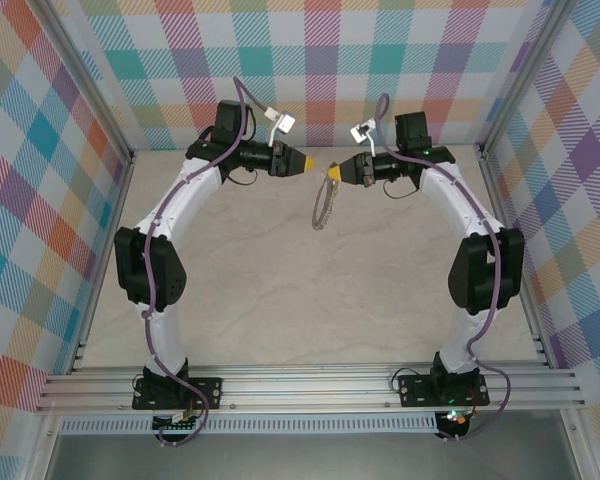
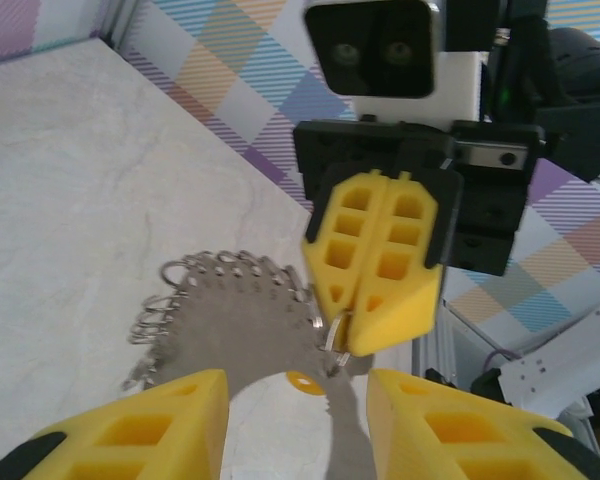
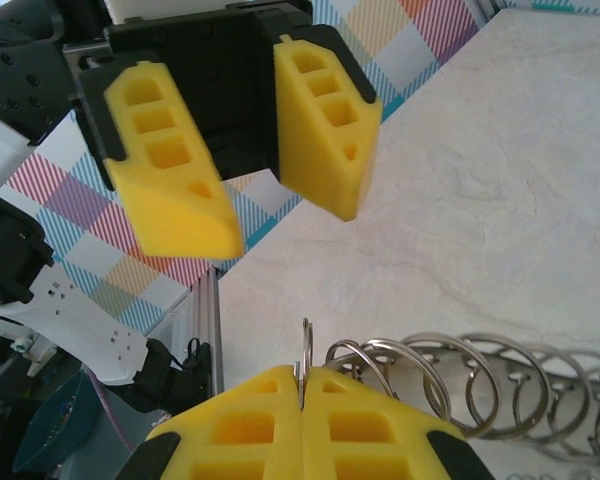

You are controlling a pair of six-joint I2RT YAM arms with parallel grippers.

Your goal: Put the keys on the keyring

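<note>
At frame centre the right gripper (image 1: 333, 173) pinches the keyring (image 1: 320, 206), which trails down-frame, while the left gripper (image 1: 307, 162), fingers parted and empty, faces it just leftward.

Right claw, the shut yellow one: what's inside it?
The right claw pinches one of the silvery loops fringing the big thin grey metal ring. The pinched bit is covered by its yellow pads.

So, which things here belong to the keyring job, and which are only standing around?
Belong to the job: keyring, pinched in the right hand; open left hand; small yellow-orange piece beside the ring, probably the key's head.
Only around: table, checked walls, aluminium rail.
</note>
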